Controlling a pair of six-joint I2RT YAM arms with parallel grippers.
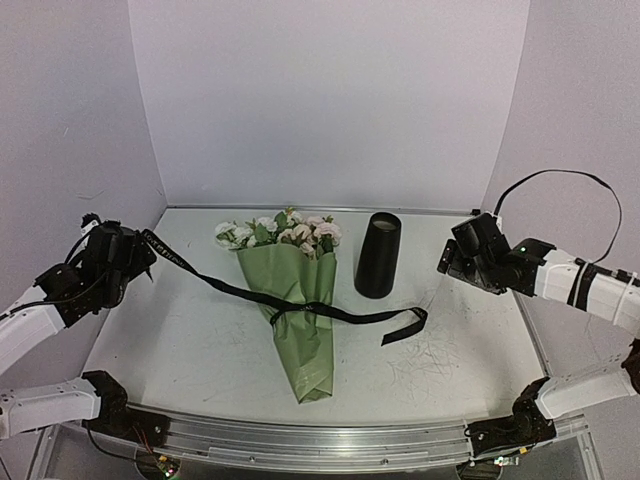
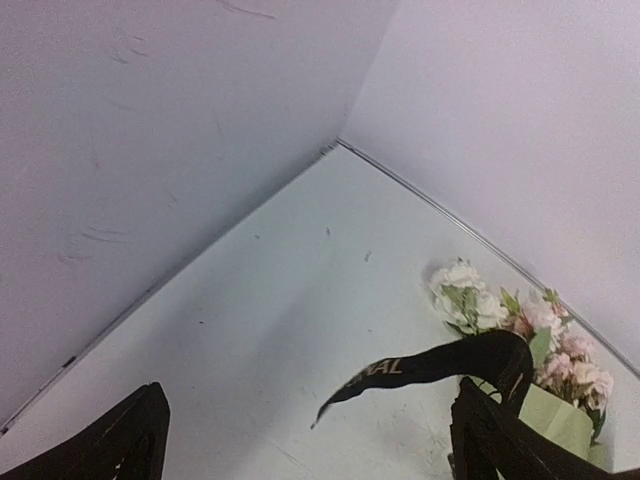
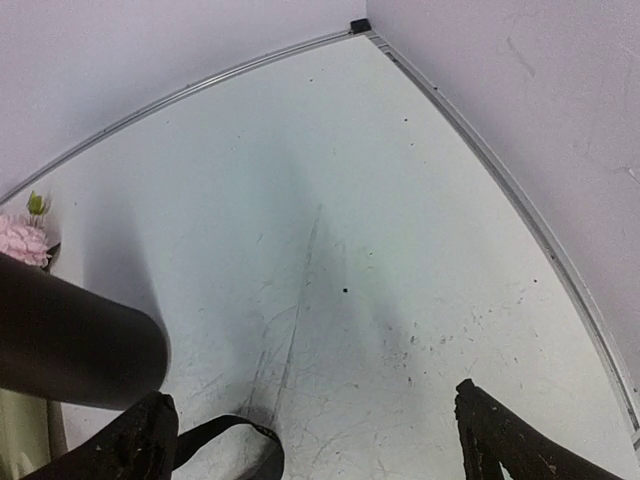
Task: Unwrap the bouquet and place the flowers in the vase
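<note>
The bouquet (image 1: 300,300) lies on the table, a green paper cone with its tip toward me. Its flowers (image 1: 280,232), pink and white, point to the back wall. A black ribbon (image 1: 220,285) crosses the cone's middle. One end runs up to my left gripper (image 1: 140,258), the other lies loose at the right. The left gripper (image 2: 310,420) is open; the ribbon's end (image 2: 430,362) hangs over its right finger, not pinched. The black vase (image 1: 378,255) stands upright right of the flowers. My right gripper (image 1: 445,262) hovers right of it, open and empty (image 3: 312,400).
The table's back edge and corner rail (image 3: 360,25) lie close behind the vase (image 3: 70,335). Side walls stand near both arms. A ribbon loop (image 3: 240,435) lies on the table just below the right gripper's left finger.
</note>
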